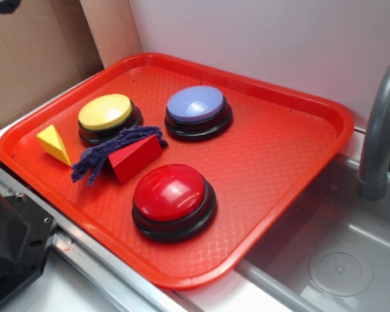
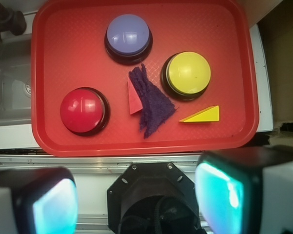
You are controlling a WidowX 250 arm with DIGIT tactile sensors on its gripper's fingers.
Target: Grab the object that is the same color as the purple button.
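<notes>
A limp dark blue-purple cloth scrap, the object [image 1: 109,153] [image 2: 152,104], lies on the red tray [image 1: 279,156] [image 2: 63,58], draped against a red wedge block [image 1: 136,158] [image 2: 134,100]. Just beyond it stands the purple button [image 1: 196,107] [image 2: 128,35], a pale lavender dome on a black base. In the wrist view my gripper [image 2: 136,197] hangs high above the tray's near edge, well short of the cloth. Its teal-padded fingers [image 2: 219,192] stand far apart with nothing between them. The exterior view does not show the fingers.
On the same tray are a yellow button [image 1: 106,114] [image 2: 188,73], a red button [image 1: 172,195] [image 2: 83,109] and a yellow wedge [image 1: 54,144] [image 2: 202,115]. A grey sink [image 1: 338,260] with a faucet [image 1: 380,130] adjoins the tray. The robot base [image 2: 151,204] sits below my fingers.
</notes>
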